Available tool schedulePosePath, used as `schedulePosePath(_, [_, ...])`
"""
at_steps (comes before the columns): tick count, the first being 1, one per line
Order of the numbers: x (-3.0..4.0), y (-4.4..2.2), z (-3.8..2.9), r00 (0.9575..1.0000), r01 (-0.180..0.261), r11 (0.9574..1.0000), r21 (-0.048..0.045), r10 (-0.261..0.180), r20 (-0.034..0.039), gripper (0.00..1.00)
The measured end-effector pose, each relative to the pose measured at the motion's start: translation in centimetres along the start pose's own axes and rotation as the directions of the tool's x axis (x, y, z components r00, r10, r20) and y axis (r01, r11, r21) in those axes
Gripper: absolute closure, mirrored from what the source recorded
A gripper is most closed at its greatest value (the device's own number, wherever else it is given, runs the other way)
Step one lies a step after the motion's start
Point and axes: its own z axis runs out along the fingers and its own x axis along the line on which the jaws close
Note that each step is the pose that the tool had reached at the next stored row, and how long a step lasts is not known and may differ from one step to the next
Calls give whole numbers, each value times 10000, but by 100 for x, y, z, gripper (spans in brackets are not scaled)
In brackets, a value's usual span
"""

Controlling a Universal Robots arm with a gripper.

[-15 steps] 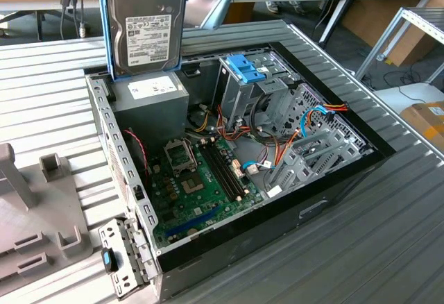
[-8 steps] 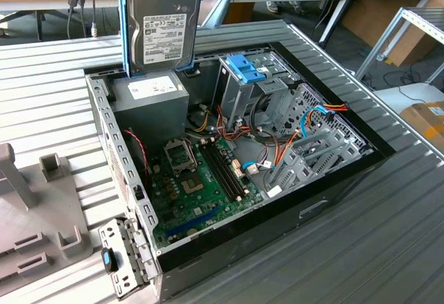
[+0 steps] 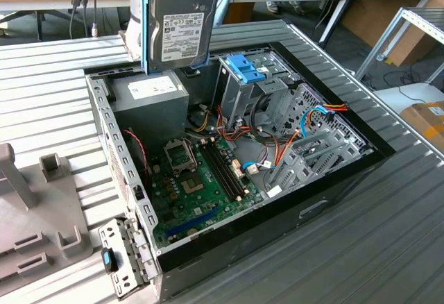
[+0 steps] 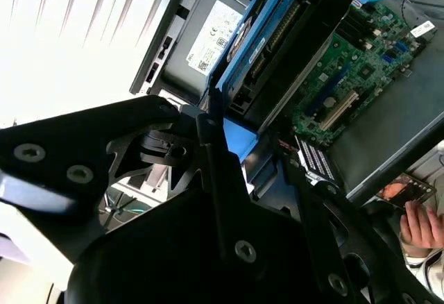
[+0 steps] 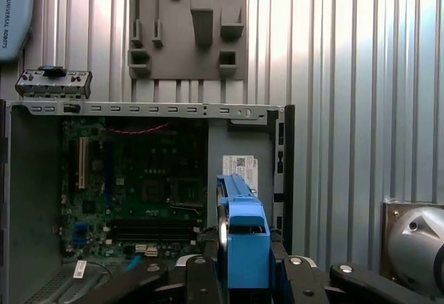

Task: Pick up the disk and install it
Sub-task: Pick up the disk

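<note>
The disk, a black hard drive with a white label and blue plastic rails along its sides, hangs upright in the air over the back corner of the open computer case, above the grey power supply. My gripper is shut on the disk's end, its black fingers clamping the blue rail. In the second wrist view the disk reaches out past the fingers toward the green motherboard.
Inside the case stand a tall grey metal cage with a blue latch, loose orange and blue cables and the motherboard. A grey fixture lies at the exterior view's left on the ribbed metal table. A person's hand is nearby.
</note>
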Motion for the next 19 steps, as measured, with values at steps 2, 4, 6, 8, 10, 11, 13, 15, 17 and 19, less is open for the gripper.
schedulePosePath(2, [2,-62,-1,10000,-1,10000,0,1,1,64])
schedulePosePath(4, [3,-114,-3,10000,-1,10000,0,1,1,64])
schedulePosePath(6, [5,-195,-5,10000,-2,10000,0,2,0,64])
schedulePosePath(8, [7,-261,-7,10000,-2,10000,0,2,0,64])
schedulePosePath(10, [9,-313,-8,10000,-2,10000,0,2,0,64])
schedulePosePath(11, [9,-332,-9,10000,-3,10000,-1,3,0,64])
schedulePosePath(13, [11,-380,-10,10000,-2,10000,0,2,0,64])
schedulePosePath(15, [12,-445,-12,10000,-2,10000,0,2,1,64])
schedulePosePath(17, [14,-486,-13,10000,-5,10000,0,5,1,64])
schedulePosePath(19, [15,-521,-14,10000,-3,10000,0,3,1,64])
